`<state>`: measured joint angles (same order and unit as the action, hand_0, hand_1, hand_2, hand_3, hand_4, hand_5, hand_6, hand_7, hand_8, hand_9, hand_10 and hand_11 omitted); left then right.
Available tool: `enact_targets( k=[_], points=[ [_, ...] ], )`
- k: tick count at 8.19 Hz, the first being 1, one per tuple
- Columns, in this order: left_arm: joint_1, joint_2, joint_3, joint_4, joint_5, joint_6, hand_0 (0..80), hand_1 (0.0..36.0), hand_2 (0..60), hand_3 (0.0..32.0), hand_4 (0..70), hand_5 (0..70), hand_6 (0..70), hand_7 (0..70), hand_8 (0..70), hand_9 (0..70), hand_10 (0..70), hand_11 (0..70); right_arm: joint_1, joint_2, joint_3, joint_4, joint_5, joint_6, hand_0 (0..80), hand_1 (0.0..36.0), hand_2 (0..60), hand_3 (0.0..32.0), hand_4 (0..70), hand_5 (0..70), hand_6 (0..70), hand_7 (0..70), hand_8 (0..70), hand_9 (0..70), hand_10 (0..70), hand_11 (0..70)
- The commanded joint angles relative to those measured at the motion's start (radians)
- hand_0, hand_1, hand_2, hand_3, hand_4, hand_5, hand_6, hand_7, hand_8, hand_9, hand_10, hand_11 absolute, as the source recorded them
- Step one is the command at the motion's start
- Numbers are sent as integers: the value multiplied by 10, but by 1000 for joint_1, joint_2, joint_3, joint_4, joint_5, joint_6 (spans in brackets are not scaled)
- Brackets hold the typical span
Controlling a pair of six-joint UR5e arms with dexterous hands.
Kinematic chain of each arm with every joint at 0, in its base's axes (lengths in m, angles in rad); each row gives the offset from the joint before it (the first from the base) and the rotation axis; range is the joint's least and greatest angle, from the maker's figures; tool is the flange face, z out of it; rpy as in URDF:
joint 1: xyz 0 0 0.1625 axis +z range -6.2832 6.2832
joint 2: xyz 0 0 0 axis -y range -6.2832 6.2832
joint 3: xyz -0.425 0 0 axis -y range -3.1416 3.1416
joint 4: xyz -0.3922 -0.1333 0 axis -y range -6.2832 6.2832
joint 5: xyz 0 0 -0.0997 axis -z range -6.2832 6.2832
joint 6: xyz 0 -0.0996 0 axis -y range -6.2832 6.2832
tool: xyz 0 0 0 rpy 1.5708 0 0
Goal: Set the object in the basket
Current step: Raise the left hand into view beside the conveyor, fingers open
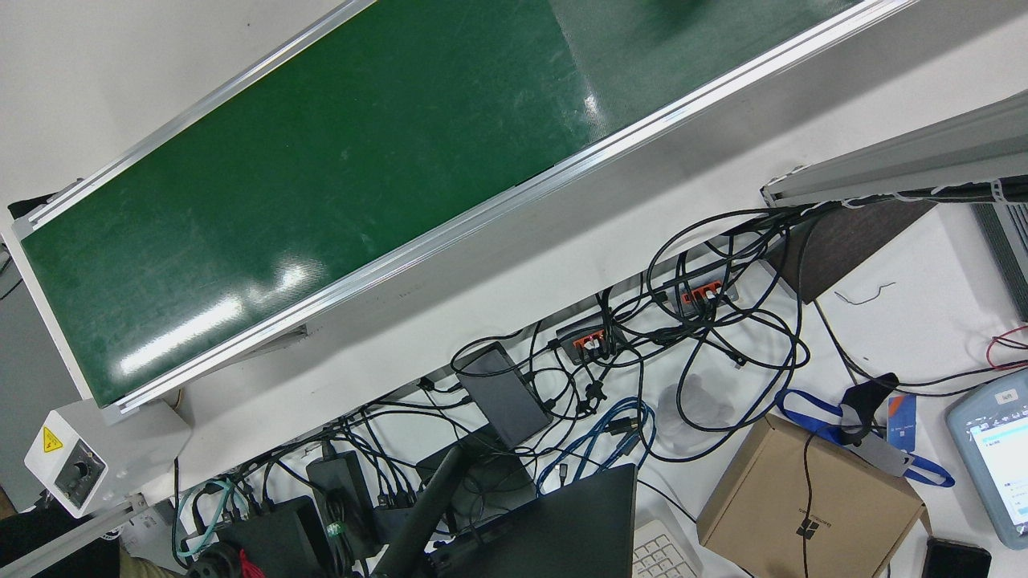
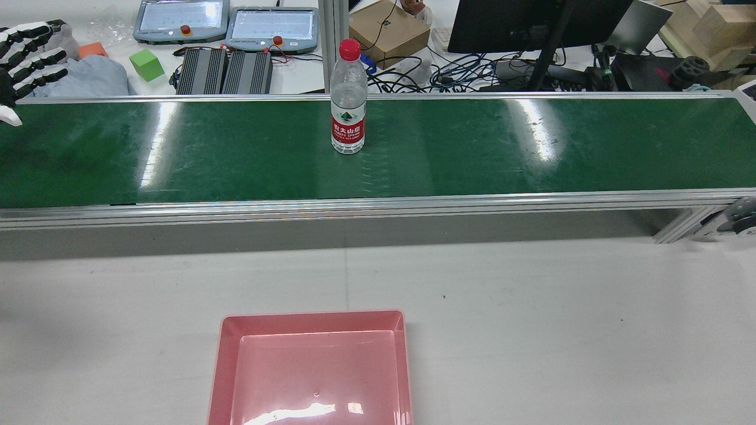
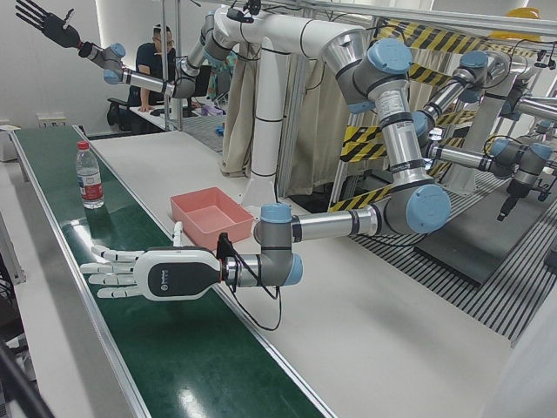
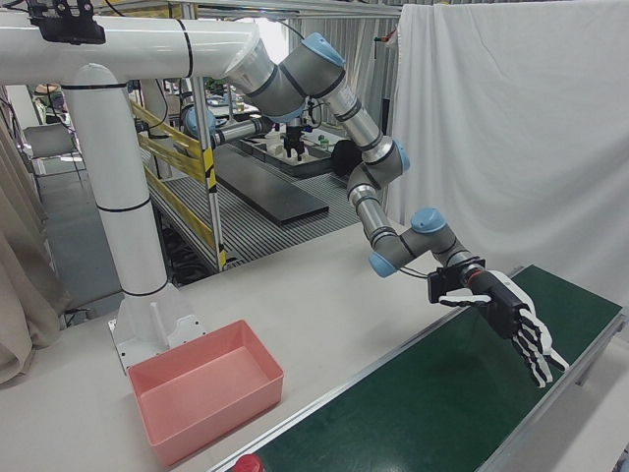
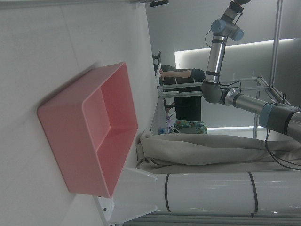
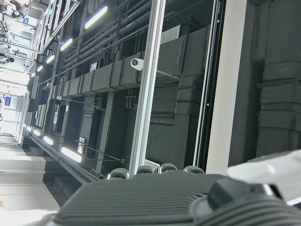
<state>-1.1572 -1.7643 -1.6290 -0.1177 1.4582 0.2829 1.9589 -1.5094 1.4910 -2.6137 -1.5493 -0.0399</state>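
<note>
The front view shows one green belt (image 1: 321, 201) running slantwise, with no bottle and no hand on the stretch in sight. Below it lie a tangle of cables and one cardboard box (image 1: 807, 498).

The rear view shows one water bottle (image 2: 348, 100) with a red cap, standing upright near the middle of the belt towards its far edge. One pink basket (image 2: 313, 316) sits on the white table (image 2: 531, 324) on the near side of the belt, well apart from the bottle, with nothing in it. The left hand (image 2: 29, 56) shows at the left edge with its fingers stretched out and apart, holding nothing.

The left-front view shows two hands. The left hand (image 3: 144, 270) lies flat above the belt with fingers spread, empty, well apart from the bottle (image 3: 89, 174). The right hand (image 3: 48, 26) is raised high in the air, fingers fanned wide, also empty. The basket (image 3: 196, 202) stands beside the belt.

The right-front view shows the left hand (image 4: 511, 320) over the far end of the belt, fingers straight. The basket (image 4: 197, 433) is empty, and only the bottle's red cap shows at the bottom edge.

The left hand view shows the one basket (image 5: 80, 141) on the table, bare inside.

The right hand view shows part of the hand itself, with ceiling beams and lights beyond.
</note>
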Motion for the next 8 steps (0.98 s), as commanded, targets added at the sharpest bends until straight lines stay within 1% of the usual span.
enact_targets(
  k=[1,2,3,5,6,7,8],
  points=[
    [1,0,-2,0,-1,-4,594,69,0,80,0,239,48,26,88,102,68,116,0,0,0,1,0,0,0,0,0,0,0,0,0,0,0,0,0,0],
    [1,0,-2,1,-1,-2,591,66,0,80,0,239,49,26,89,99,66,113,0,0,0,0,0,0,0,0,0,0,0,0,0,0,0,0,0,0],
    [-1,2,1,1,-1,-5,596,72,0,68,36,247,62,32,108,108,75,125,0,0,0,1,0,0,0,0,0,0,0,0,0,0,0,0,0,0],
    [4,-3,-2,6,-2,-1,591,67,0,70,32,246,60,32,110,111,76,126,0,0,0,1,0,0,0,0,0,0,0,0,0,0,0,0,0,0],
    [36,-12,-3,9,-2,-4,598,70,0,64,38,251,63,34,113,115,78,130,0,0,0,1,0,0,0,0,0,0,0,0,0,0,0,0,0,0],
    [48,-17,-3,19,-10,-1,600,68,0,68,40,253,61,33,111,112,77,127,0,0,0,1,0,0,0,0,0,0,0,0,0,0,0,0,0,0],
    [60,-18,-18,33,-39,-4,599,68,0,68,44,255,62,35,113,114,82,135,0,0,0,1,0,0,0,0,0,0,0,0,0,0,0,0,0,0]
  ],
)
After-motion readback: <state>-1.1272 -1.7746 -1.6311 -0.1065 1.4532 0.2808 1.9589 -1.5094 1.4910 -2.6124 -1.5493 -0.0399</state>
